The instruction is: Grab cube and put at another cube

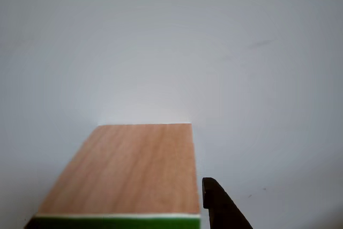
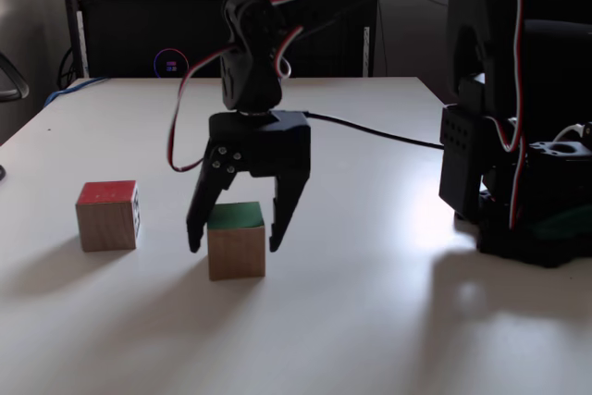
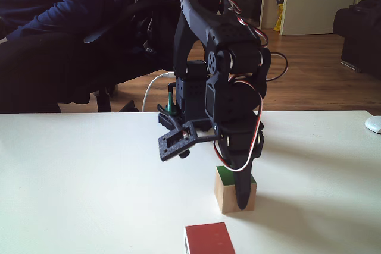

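Wood-grain cube (image 2: 236,240) with green top resting on the white counter (image 2: 370,321), not lifted yet. Jaws spread wide and lowered around it, one finger on each side in a fixed view, gripper (image 2: 235,236) straddling the upper half; no clear contact with the sides, nothing held. In the other view, wood face (image 1: 126,167) with a green strip at the bottom edge close under the lens, a dark fingertip (image 1: 220,205) just beside its right edge. Red-topped cube (image 2: 108,215) with marker patterns standing apart to the left in that fixed view, nearest the camera (image 3: 208,239) in the opposite one. By the look of it, approach done; closing, lifting, carrying over and setting down at the red cube all left
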Action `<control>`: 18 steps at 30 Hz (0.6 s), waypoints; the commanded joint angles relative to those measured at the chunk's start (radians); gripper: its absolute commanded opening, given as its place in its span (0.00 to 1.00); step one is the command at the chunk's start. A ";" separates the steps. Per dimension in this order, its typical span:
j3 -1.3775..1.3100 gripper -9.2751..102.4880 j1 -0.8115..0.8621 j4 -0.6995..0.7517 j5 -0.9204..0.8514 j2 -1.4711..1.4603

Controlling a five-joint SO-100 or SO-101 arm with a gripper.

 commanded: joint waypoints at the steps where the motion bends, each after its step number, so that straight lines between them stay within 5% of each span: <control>1: -0.009 0.33 -0.009 -0.008 -0.003 0.008; 18: -0.040 0.21 -0.023 0.034 0.032 0.132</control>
